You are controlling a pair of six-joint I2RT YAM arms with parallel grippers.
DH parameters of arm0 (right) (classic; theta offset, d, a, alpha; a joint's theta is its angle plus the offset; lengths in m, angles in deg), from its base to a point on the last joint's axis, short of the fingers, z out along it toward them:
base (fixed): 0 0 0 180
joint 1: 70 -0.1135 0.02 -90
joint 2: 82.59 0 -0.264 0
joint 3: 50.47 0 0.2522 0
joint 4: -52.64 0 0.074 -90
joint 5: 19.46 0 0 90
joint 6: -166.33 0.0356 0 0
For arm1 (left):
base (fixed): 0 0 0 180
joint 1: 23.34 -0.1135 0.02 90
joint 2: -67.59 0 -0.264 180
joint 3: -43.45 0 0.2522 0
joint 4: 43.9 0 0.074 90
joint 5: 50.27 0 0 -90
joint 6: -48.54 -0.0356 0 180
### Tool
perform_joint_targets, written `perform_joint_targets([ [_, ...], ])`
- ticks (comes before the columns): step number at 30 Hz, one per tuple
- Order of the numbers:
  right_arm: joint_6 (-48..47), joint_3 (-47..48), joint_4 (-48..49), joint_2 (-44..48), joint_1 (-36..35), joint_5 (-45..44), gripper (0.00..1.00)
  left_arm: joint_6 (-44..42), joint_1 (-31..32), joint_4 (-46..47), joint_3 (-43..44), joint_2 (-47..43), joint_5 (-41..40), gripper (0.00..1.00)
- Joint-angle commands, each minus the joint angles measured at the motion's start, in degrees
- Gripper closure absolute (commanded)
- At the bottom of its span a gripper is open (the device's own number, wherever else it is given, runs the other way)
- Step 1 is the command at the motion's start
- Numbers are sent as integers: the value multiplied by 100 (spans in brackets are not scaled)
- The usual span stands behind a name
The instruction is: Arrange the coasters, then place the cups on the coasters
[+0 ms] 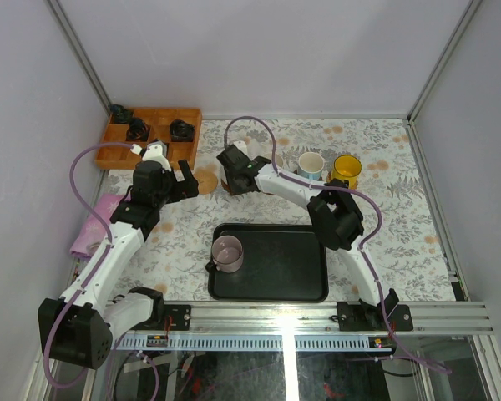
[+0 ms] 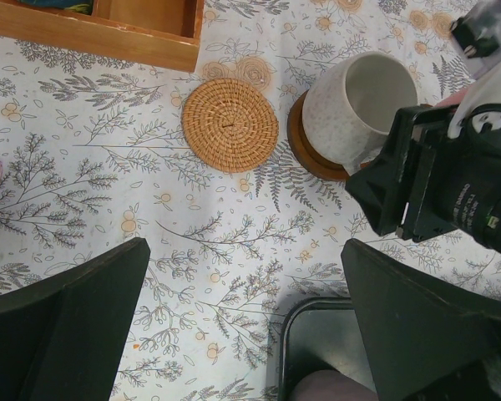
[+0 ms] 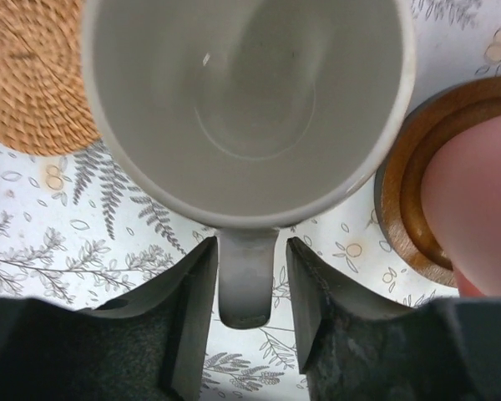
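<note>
In the right wrist view a cream cup [image 3: 246, 100] is seen from above. Its handle [image 3: 245, 280] lies between the fingers of my right gripper [image 3: 250, 248], which is open, with a gap on the handle's right side. In the left wrist view this cup [image 2: 359, 104] stands on a dark brown coaster [image 2: 305, 154], next to a woven tan coaster [image 2: 230, 125] that lies bare. My left gripper [image 2: 244, 251] hangs wide open and holds nothing. A mauve cup [image 1: 228, 253] stands in the black tray. The light blue cup [image 1: 311, 165] and the yellow cup [image 1: 346, 170] stand at the back.
The black tray [image 1: 284, 267] lies near the front middle. An orange wooden box [image 1: 150, 134] with small black objects is at the back left, and a pink cloth [image 1: 92, 225] lies at the left. Another dark brown coaster [image 3: 409, 209] carries a blurred pink shape.
</note>
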Motion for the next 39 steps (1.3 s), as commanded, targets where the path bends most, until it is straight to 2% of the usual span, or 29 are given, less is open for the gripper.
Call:
perform_joint_targets([
  [1,155,-247,181,461,-47,125,52,-16,-33,327,-45,12,-11,0],
  [9,101,-273,176,525,-161,64,54,1,-38,342,-47,36,-3,0],
  [15,10,-99,192,517,-160,-48,50,-8,-39,327,-25,37,-17,0],
  [22,-41,57,99,509,-158,-193,50,1,-33,335,-35,30,5,0],
  [34,-89,-42,219,667,-180,-158,61,48,-32,366,-54,42,55,0],
  [39,-94,-48,187,647,-264,-108,61,53,-29,377,-60,69,63,0],
])
